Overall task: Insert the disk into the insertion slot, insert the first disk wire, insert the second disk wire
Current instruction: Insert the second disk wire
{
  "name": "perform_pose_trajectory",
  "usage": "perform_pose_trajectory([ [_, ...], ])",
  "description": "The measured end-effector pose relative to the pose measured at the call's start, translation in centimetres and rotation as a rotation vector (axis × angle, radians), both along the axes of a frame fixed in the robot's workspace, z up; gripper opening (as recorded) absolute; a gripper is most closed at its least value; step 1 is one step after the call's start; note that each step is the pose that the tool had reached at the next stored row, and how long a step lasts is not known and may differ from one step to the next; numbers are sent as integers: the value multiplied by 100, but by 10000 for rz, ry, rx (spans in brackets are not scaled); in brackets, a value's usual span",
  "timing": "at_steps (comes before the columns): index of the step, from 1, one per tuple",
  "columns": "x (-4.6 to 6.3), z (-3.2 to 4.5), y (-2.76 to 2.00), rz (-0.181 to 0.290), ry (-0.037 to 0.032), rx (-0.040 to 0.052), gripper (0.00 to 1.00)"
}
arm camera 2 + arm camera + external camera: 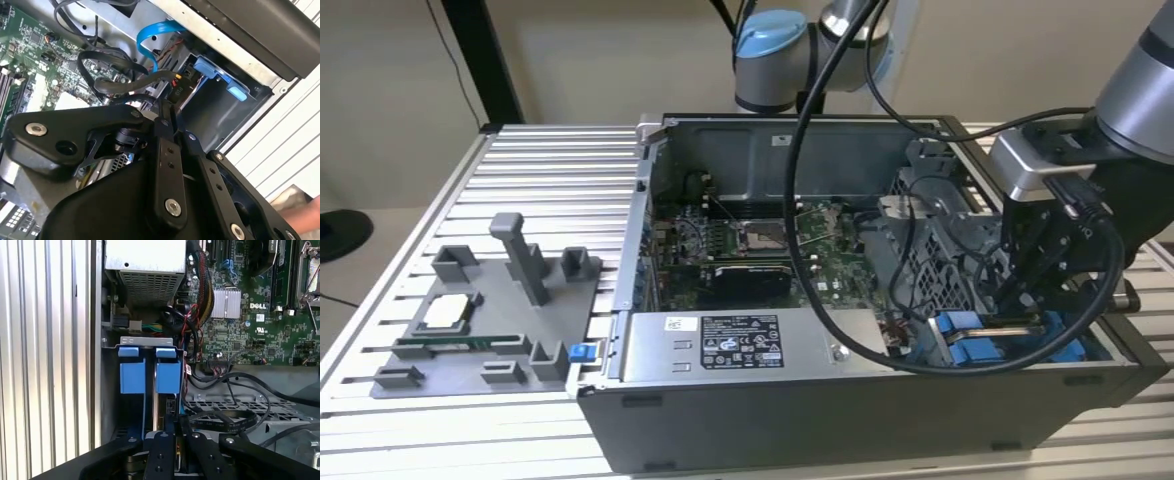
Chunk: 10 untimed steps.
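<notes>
The insertion slot (pixel 1014 345) is the grey bay at the case's front corner on the exterior view's right. Blue plastic pieces (pixel 167 375) of the disk's frame stand in it, and the disk (pixel 156 410) shows as a thin edge between them. My gripper (pixel 1017 300) reaches down into this bay. In the second wrist view its fingers (pixel 165 150) are shut on a black connector (pixel 178 91) of a disk wire with red and black leads. A blue flat cable (pixel 150 35) loops just beyond it. In the first wrist view the gripper (pixel 176 422) sits right in front of the blue pieces.
The silver power-supply box (pixel 734 345) lies along the case's front. The green motherboard (pixel 761 240) fills the middle, and a perforated grey cage (pixel 947 250) stands beside my arm. A grey fixture with parts (pixel 480 320) sits on the slatted table (pixel 547 150) at the exterior view's left.
</notes>
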<state>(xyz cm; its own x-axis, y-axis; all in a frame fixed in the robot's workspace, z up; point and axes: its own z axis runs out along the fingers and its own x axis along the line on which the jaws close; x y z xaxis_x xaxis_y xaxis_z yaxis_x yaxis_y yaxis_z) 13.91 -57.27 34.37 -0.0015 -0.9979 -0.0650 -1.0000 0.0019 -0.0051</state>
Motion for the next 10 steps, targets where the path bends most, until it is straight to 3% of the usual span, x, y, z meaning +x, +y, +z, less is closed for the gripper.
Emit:
perform_pose_trajectory([
  [10, 0, -8, 4, -104, 0, 3, 0],
])
